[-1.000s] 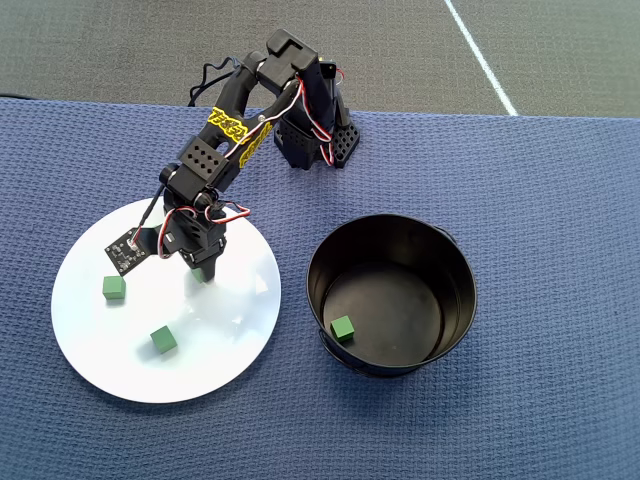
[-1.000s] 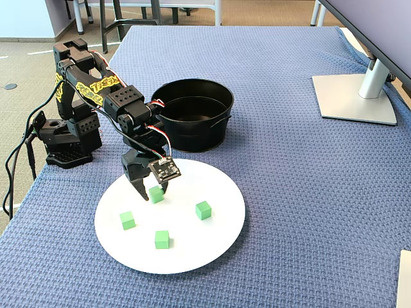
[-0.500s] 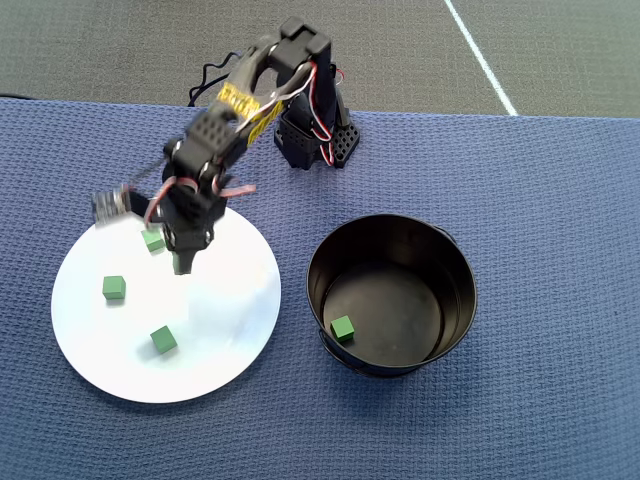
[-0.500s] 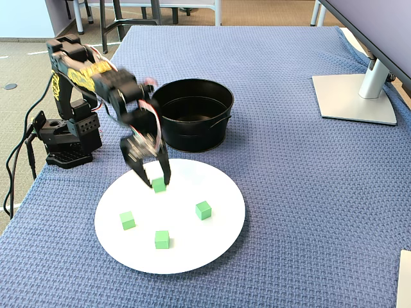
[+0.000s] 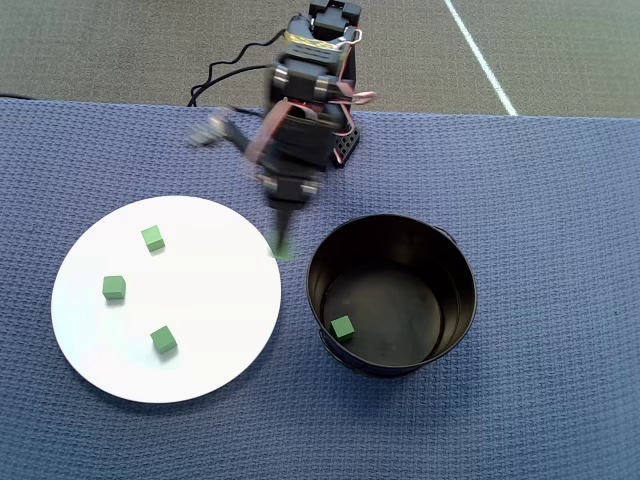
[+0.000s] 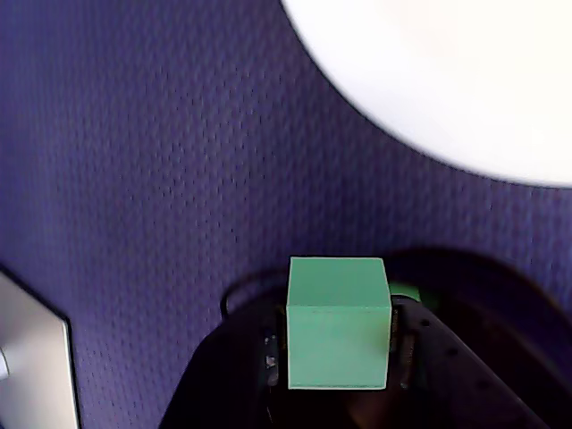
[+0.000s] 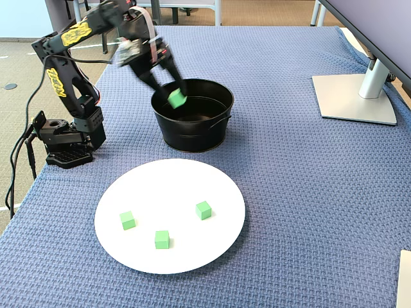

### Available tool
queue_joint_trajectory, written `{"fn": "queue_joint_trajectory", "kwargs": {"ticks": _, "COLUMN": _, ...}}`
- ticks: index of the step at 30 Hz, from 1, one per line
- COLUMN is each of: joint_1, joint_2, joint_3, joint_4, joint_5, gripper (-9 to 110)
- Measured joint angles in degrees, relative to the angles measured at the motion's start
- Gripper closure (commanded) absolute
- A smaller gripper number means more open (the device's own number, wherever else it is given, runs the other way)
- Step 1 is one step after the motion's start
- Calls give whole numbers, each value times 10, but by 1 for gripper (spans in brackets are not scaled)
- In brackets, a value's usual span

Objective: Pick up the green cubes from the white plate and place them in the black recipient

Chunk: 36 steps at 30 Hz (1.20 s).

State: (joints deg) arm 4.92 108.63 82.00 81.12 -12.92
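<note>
In the fixed view, a large white plate [image 7: 212, 247] lies nearest the camera on a blue woven cloth [image 7: 308, 179]. Three green cubes rest on the plate: one at the front [image 7: 162, 239], one to the left [image 7: 128, 220], and one to the right [image 7: 203, 210], all apart from each other.

Just behind the plate stands the black pot [image 7: 192, 131], round and deep with straight walls. In the overhead view a single green cube [image 5: 342, 328] lies on the pot's floor, close to the near-left wall.

The gripper [image 7: 176, 96] is raised in the air over the pot's left rim in the fixed view, its jaws closed on a fifth green cube [image 7: 176, 98]. The wrist view shows this held cube [image 6: 338, 333] pinched squarely between the two dark fingers [image 6: 256, 357], with the blue cloth and part of the plate's edge below. In the overhead view the gripper [image 5: 282, 243] is motion-blurred and hangs over the gap between plate and pot.

Farther back, the black arm with yellow lettering [image 7: 64, 48] rises from its base [image 7: 64, 144] at the left edge of the table. At far right stands a grey monitor stand [image 7: 356, 96].
</note>
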Motion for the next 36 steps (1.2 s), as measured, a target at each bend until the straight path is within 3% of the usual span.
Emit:
{"fn": "queue_joint_trajectory", "kwargs": {"ticks": 5, "joint_1": -142, "joint_2": -44, "joint_3": 57, "joint_4": -48, "joint_5": 69, "gripper": 102}}
{"fn": "queue_joint_trajectory", "kwargs": {"ticks": 10, "joint_1": -200, "joint_2": -78, "joint_3": 98, "joint_4": -93, "joint_5": 89, "gripper": 101}}
{"fn": "queue_joint_trajectory", "kwargs": {"ticks": 13, "joint_1": -205, "joint_2": -76, "joint_3": 107, "joint_4": -95, "joint_5": 87, "gripper": 62}}
{"fn": "queue_joint_trajectory", "kwargs": {"ticks": 15, "joint_1": -203, "joint_2": -72, "joint_3": 108, "joint_4": -90, "joint_5": 69, "gripper": 56}}
{"fn": "queue_joint_trajectory", "kwargs": {"ticks": 19, "joint_1": -200, "joint_2": -45, "joint_3": 108, "joint_4": -68, "joint_5": 47, "gripper": 56}}
{"fn": "queue_joint_trajectory", "kwargs": {"ticks": 25, "joint_1": -130, "joint_2": 8, "joint_3": 95, "joint_4": -20, "joint_5": 9, "gripper": 60}}
{"fn": "queue_joint_trajectory", "kwargs": {"ticks": 28, "joint_1": -54, "joint_2": 26, "joint_3": 77, "joint_4": 1, "joint_5": -29, "gripper": 68}}
{"fn": "queue_joint_trajectory", "kwargs": {"ticks": 36, "joint_1": 189, "joint_2": -16, "joint_3": 111, "joint_4": -99, "joint_5": -287, "gripper": 66}}
